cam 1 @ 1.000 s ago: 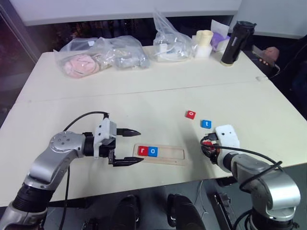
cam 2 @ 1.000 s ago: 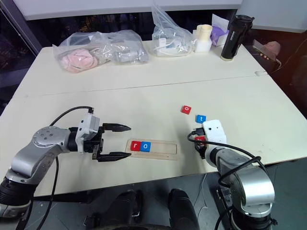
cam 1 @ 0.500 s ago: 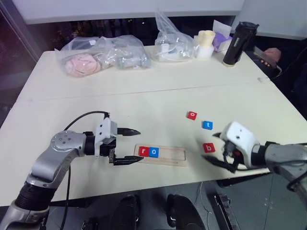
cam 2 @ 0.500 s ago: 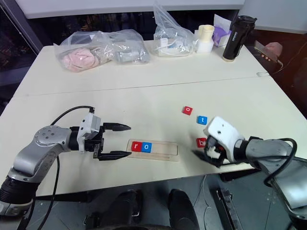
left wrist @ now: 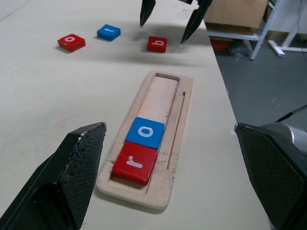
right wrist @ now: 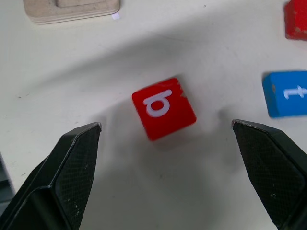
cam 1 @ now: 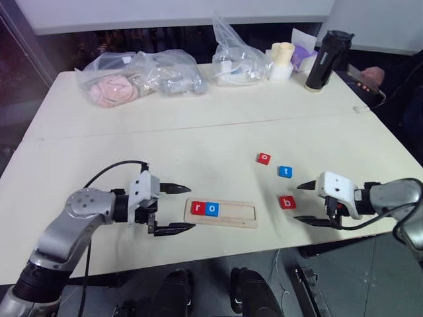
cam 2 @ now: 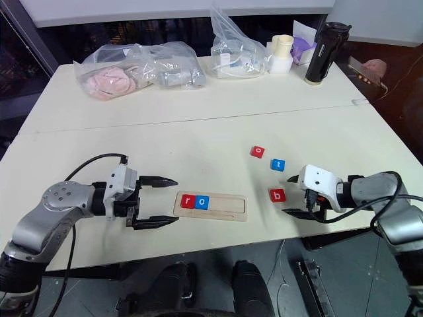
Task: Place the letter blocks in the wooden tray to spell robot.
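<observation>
Left eye view: right gripper (cam 1: 303, 203) now lies low over the table (cam 1: 198, 132), fingers spread wide and pointing toward the red b block (cam 1: 287, 202), nothing between them.
Change, right arm: a second ago this gripper was curled in at the near table edge with something red, most likely the b block, at its fingers; the block now lies free on the table just ahead of the fingertips.
Change, fingers: they have spread apart and let the block go; the wrist has turned so the fingers straddle the block's line rather than cover it.
Wooden tray (cam 1: 225, 214): near edge of the table, between the two arms; red r block (cam 1: 197, 208) and blue o block (cam 1: 211, 209) sit side by side at its left end, remaining slots bare.
Loose blocks: red o block (cam 1: 264, 158) and blue t block (cam 1: 284, 171) rest beyond the b block, apart from each other and from the tray.
Left gripper (cam 1: 177, 208): fingers wide apart, empty, hovering just beside the tray's left end; unchanged in posture.
Meaning for task: two of five letters are seated. The b block is the next letter needed and appears set down for a fresh grasp, so a re-grip is probably required before transfer to the third slot.
Risk: in the right wrist view the b block (right wrist: 164, 108) sits skewed between the open fingers; closing on its corners may spin it.
</observation>
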